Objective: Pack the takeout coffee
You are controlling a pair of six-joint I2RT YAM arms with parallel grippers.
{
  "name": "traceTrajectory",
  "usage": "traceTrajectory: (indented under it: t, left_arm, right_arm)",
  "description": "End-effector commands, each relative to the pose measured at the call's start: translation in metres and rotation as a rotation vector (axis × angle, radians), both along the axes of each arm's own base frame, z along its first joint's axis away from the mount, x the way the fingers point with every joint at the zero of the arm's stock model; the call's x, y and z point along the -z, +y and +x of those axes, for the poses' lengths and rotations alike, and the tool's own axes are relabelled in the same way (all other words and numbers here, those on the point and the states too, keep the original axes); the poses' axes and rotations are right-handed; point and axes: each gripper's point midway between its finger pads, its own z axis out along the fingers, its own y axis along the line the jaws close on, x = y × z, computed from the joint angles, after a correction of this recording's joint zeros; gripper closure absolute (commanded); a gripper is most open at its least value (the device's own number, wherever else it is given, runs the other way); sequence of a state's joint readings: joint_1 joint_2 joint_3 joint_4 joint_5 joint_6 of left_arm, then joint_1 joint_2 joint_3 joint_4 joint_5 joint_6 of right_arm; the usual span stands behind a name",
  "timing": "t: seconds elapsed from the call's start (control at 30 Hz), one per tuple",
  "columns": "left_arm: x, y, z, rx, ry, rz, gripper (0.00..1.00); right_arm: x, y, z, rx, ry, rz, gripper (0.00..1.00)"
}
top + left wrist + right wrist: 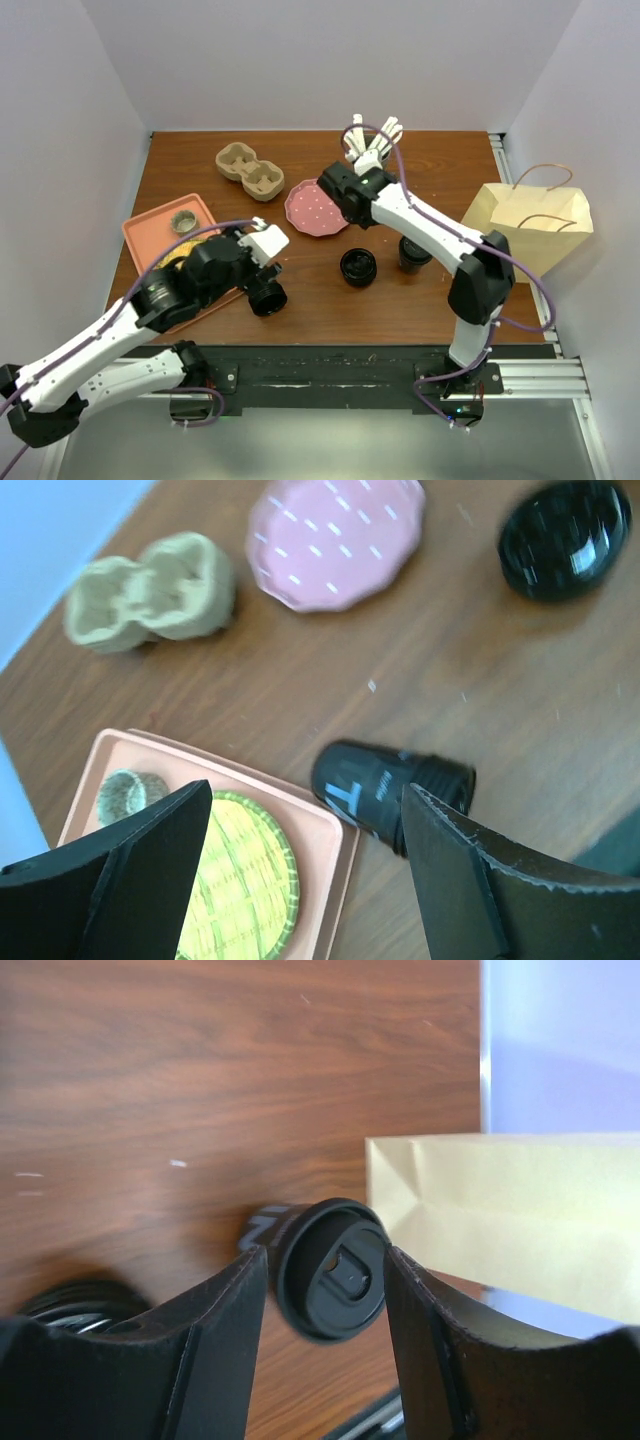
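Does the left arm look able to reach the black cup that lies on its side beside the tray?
Probably yes. The left gripper hangs open above the black cup, nothing covers it; only the tray edge lies close.

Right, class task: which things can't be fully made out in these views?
Top view: right arm covers a small part of one black cup; left arm hides part of the tray.
Left wrist: tool fingers block the woven plate.
Right wrist: paper bag blurred, cut by the edge.

Around the plate (pixel 317 208): carrier (pixel 249 170) behind-left, tray (pixel 145 235) front-left, cup (pixel 359 267) in front, bag (pixel 530 225) right.
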State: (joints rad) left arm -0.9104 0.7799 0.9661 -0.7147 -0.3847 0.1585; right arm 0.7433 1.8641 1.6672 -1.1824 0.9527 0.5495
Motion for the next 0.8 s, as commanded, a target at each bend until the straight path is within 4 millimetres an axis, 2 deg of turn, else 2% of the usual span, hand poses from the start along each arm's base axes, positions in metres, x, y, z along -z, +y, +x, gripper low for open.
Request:
traceTrajectory:
  t: [0.0,0.03,0.13,0.17,0.2,0.23,0.27,0.33,0.37,0.53,0.63,0.77]
  left_arm:
    - [0.045,-0.02,-0.01,0.194,0.119,0.179,0.19]
    - [0.053,-0.021,-0.01,0.202,0.139,0.202,0.19]
    - [0.08,-0.03,-0.004,0.237,0.179,0.267,0.17]
    - [0.084,-0.035,-0.001,0.238,0.182,0.269,0.16]
    - [0.099,-0.037,0.001,0.244,0.211,0.304,0.16]
    - [0.106,-0.04,0.001,0.251,0.226,0.316,0.16]
    - [0.109,-0.038,0.005,0.227,0.23,0.334,0.16]
    - [0.12,-0.039,0.006,0.198,0.271,0.348,0.16]
    - [0.118,-0.042,0.006,0.188,0.283,0.338,0.16]
    - [0.129,-0.036,0.01,0.09,0.333,0.369,0.15]
    - [0.129,-0.034,0.008,0.07,0.363,0.385,0.14]
    - [0.128,-0.028,0.015,0.019,0.327,0.396,0.12]
  right_arm:
    - [-0.065,0.016,-0.002,-0.044,-0.093,0.267,0.47]
    - [-0.081,0.014,-0.005,-0.052,-0.125,0.318,0.47]
    - [-0.105,0.009,-0.006,-0.059,-0.153,0.432,0.46]
    - [-0.122,0.007,-0.008,-0.075,-0.195,0.487,0.46]
    - [-0.124,0.004,-0.009,-0.091,-0.189,0.515,0.45]
    - [-0.13,0.002,-0.011,-0.104,-0.206,0.544,0.45]
    - [-0.146,-0.005,-0.01,-0.109,-0.261,0.591,0.44]
    - [-0.147,-0.006,-0.014,-0.148,-0.249,0.634,0.43]
    - [-0.152,-0.012,-0.014,-0.145,-0.26,0.654,0.43]
    - [-0.159,-0.013,-0.015,-0.197,-0.263,0.675,0.42]
    - [-0.158,-0.012,-0.011,-0.203,-0.257,0.675,0.41]
    - [-0.161,-0.011,-0.005,-0.196,-0.269,0.679,0.41]
